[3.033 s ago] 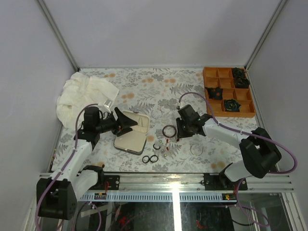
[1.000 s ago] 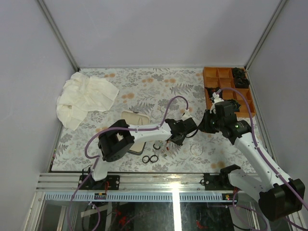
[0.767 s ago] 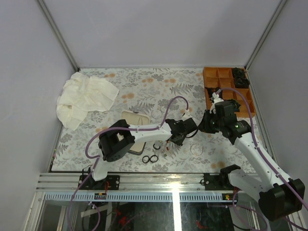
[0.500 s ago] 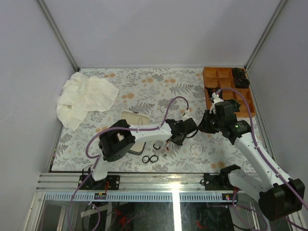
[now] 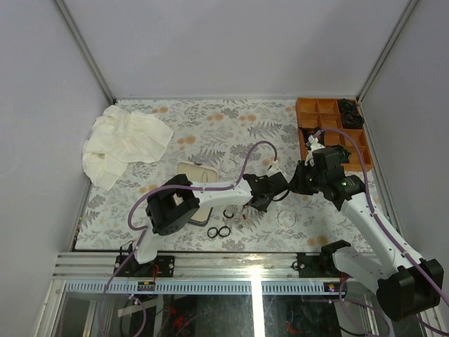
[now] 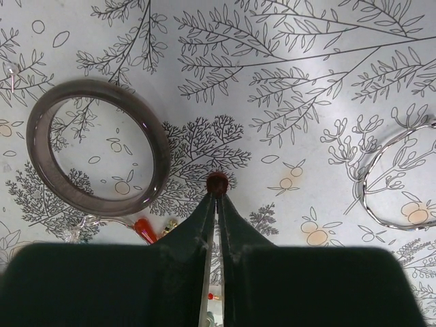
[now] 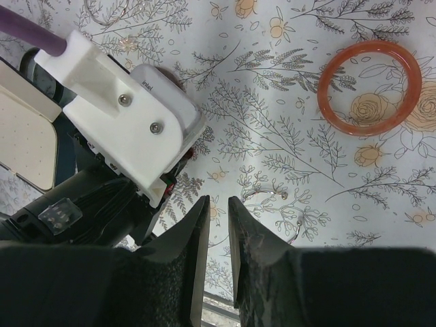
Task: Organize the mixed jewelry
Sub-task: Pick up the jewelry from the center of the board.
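My left arm reaches over the cream-lined case (image 5: 191, 170) to the patch of floral desk (image 5: 210, 126) just right of the case, where much of the mixed jewelry lies. In the wrist view the left claw (image 6: 216, 196) is pressed closed and pinches a tiny red bead (image 6: 217, 180) at its very tips. I judge the tip grip suits a piece too small to seat deeper. I cannot tell whether the bead has left the desk.

Also right of the case, just beside the bead, a dark bangle (image 6: 158, 153) lies flat, with a red earring (image 6: 143, 230) tucked against the claw's finger. I think either could get nudged on the lift. A silver wire hoop (image 6: 361, 194) lies farther right of the case, apart from the claw.

The right claw (image 7: 216, 218) hovers farther right of the case, its jaws a narrow slit apart with nothing between them. An orange-red bangle (image 7: 325, 95) lies flat in its view. My left arm's white camera housing (image 7: 136, 116) sits close beside this claw, so the two arms crowd each other.

Two black rings (image 5: 212, 232) lie in front of the case, toward the arm bases. The orange tray (image 5: 306, 158) stands well apart, to the right of and behind the case, and a white cloth (image 5: 123, 144) lies to the left of and behind the case.
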You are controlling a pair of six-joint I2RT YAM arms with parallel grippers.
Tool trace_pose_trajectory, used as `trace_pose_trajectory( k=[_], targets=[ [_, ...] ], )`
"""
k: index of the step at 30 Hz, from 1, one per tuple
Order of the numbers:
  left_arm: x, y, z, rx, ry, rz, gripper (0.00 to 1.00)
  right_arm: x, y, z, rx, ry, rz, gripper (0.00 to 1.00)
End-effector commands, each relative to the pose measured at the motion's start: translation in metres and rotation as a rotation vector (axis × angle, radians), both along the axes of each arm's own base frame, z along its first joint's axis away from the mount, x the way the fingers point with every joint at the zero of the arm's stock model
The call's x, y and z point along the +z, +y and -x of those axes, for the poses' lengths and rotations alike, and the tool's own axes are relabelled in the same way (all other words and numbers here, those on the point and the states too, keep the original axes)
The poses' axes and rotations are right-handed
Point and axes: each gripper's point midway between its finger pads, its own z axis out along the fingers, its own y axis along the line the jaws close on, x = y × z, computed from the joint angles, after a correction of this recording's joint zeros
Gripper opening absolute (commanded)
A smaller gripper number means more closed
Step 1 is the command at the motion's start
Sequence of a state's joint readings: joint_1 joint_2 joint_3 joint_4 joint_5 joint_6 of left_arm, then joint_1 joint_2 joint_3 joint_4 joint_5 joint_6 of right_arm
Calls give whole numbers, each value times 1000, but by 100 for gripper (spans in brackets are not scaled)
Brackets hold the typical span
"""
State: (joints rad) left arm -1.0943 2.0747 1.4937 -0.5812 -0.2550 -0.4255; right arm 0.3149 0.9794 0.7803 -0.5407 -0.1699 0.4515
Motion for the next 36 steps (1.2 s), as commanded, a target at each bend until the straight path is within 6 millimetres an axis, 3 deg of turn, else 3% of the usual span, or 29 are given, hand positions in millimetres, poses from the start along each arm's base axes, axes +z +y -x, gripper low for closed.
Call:
trace_pose_trajectory(
  k=[1,12,19,21,24,26,32,36],
  targets=[
    [12,-8,-13,3,-56,39,0,3,2,-3,17,-18,-10,23],
    [22,1,-16,32,-44,135,0,2,2,-2,18,-19,-8,23],
    [40,9,-12,50,-23,245,0,3,8,0,37,-11,-37,23],
    [54,11,-11,57,-19,315,0,5,12,1,57,-10,-61,27],
    [72,19,-11,68,-8,427,0,9,23,4,99,-13,-114,46],
    [84,28,-10,80,-8,491,0,12,30,7,125,-15,-157,51],
    [128,53,-5,85,2,714,0,35,64,18,254,-40,-374,53],
    [158,65,4,59,15,884,0,62,88,24,346,-81,-570,52]
  ],
)
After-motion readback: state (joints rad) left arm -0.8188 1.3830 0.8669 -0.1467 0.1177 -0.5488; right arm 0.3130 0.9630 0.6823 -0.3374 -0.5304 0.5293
